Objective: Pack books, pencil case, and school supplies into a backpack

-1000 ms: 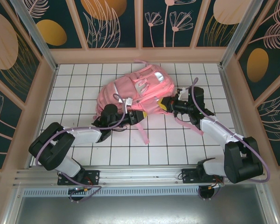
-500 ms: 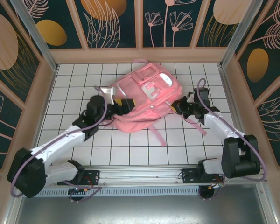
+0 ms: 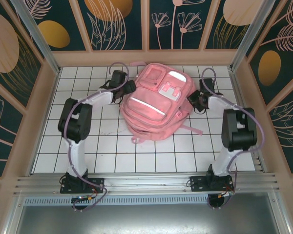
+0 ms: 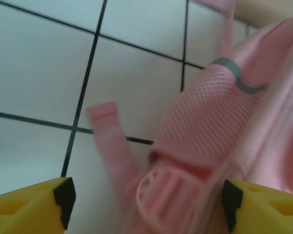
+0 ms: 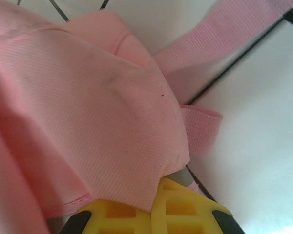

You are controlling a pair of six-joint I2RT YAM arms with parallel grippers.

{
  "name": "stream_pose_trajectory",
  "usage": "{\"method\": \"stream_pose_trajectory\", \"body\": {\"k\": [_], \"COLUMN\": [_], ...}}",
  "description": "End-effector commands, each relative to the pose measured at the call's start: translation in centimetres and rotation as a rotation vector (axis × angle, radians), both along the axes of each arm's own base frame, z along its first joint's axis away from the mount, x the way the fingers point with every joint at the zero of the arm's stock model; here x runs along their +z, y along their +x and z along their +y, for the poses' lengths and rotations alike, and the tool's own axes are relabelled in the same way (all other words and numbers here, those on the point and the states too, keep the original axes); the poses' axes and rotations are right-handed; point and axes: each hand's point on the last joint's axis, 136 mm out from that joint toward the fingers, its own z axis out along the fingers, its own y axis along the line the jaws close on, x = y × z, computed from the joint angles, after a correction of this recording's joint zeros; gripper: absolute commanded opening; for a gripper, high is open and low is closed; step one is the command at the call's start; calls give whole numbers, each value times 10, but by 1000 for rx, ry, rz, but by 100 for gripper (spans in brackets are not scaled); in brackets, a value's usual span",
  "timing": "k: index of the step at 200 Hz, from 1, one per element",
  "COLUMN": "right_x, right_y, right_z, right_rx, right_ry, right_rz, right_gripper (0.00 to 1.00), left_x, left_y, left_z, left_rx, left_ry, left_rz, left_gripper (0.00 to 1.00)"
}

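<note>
The pink backpack (image 3: 154,105) lies front-up on the far middle of the white tiled bench (image 3: 88,146), its top end toward the back wall and its bottom end toward the arms. A pale reflective strip (image 3: 147,105) crosses its front pocket, and a white patch (image 3: 170,90) sits higher up. Two thin pink straps trail onto the tiles, one at its near left corner (image 3: 136,140) and one at its near right (image 3: 195,129). The left gripper (image 3: 128,89) is at the bag's upper left side, the arm reaching far across the bench. In the left wrist view its yellow fingers (image 4: 63,195) stand wide apart, jaws open. A loose pink strap end (image 4: 112,141) and a blurred pink plastic buckle (image 4: 161,195) lie between them, below a mesh side panel; I cannot tell whether either finger touches them. The right gripper (image 3: 191,101) is against the bag's right side. In the right wrist view its fingers (image 5: 117,217) are pressed together, and a fold of the pink fabric (image 5: 78,107) runs down into the seam between them, so it is clamped on the backpack. A flat strap (image 5: 219,34) crosses the tiles just behind that fold. Dark panels with gold and pink plant motifs (image 3: 117,24) wall in the bench.
</note>
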Motion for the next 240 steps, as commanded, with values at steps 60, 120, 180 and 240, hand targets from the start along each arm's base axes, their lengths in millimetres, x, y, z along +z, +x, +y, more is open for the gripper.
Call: {"method": "stream_pose_trajectory", "body": {"k": [60,120,180,240], "right_x": [41,58,128,87], "right_y": [111,117,69,7], "right_z": [173,173,29,5], "right_rx": [652,646,167,188], "right_ry": [327,69,-356,-269], "right_rz": [-269,-256,-297,-198], "right_gripper": [14,65,74,73], "left_x": [34,61,95,67], "left_y": [-97,-162,-176,-178], "left_z": [-88,-143,-86,-60], "left_rx": [-291,-422,-336,-325], "left_ry": [-485,-462,-204,-163], "left_rz": [-1,-17,-85,-21], "left_gripper": [73,78,82,81]}}
